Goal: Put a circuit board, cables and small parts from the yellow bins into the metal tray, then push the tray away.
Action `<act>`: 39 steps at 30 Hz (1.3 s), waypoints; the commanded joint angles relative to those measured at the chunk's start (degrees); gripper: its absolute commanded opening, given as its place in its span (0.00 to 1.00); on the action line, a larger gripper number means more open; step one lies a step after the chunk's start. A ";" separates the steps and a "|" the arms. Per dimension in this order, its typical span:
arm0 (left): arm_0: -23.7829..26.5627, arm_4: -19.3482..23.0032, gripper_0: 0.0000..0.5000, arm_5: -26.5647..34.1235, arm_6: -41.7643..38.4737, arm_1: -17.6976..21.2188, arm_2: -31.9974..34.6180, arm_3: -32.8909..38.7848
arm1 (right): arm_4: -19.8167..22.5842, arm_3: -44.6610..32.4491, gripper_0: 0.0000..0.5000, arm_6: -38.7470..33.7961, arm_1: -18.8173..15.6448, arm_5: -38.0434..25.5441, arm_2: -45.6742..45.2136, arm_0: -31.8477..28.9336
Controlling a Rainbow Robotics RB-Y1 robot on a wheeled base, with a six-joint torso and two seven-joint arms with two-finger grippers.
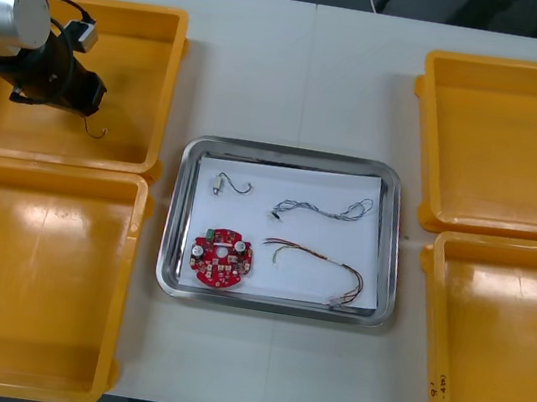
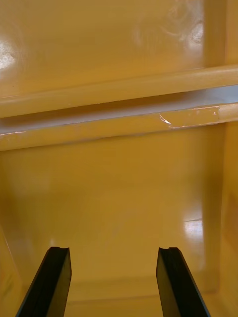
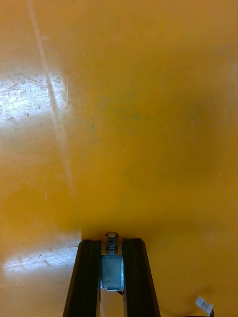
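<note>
My left gripper hovers over the far-left yellow bin. In the left wrist view its fingers are shut on a small metal part, and a thin wire dangles below it. The metal tray, white inside, lies at the table's middle. It holds a round red circuit board, a twisted blue and white cable, a red and yellow cable and another small metal part. My right gripper stands open over an orange bin floor, nothing between its fingers.
Near-left bin, far-right bin and near-right bin flank the tray. In the right wrist view two bin rims meet ahead of the fingers. Bare table lies beyond the tray's far edge.
</note>
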State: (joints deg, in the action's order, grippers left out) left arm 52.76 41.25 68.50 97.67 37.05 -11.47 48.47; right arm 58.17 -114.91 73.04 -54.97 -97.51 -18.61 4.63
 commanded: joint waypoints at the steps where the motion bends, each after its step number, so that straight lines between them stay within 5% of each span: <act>1: 2.70 0.59 0.00 0.49 -5.48 -0.31 -0.93 0.31 | 0.37 -0.23 1.00 1.05 -2.51 0.13 -1.70 -0.85; 9: 2.70 -0.64 0.00 6.12 -6.18 0.74 1.62 4.00 | 0.37 -0.23 1.00 1.05 -2.51 0.04 -1.61 -0.85; 18: 1.73 -7.59 0.00 18.86 -8.29 0.74 7.69 14.63 | 0.37 -0.23 1.00 1.05 -2.51 -0.22 -1.70 -0.94; 27: -2.75 -9.08 0.00 26.77 -11.01 0.74 10.06 26.68 | 0.37 -0.23 1.00 1.05 -2.60 -0.31 -1.61 -0.94; 39: -6.97 -8.20 0.00 38.72 -24.55 -3.12 9.62 45.66 | 0.37 -0.23 1.00 0.79 -2.51 -0.31 -1.70 -0.85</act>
State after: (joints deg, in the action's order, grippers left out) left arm 46.62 32.97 105.00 76.78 36.09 -2.88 89.26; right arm 58.18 -114.76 73.04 -54.99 -97.66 -18.61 4.38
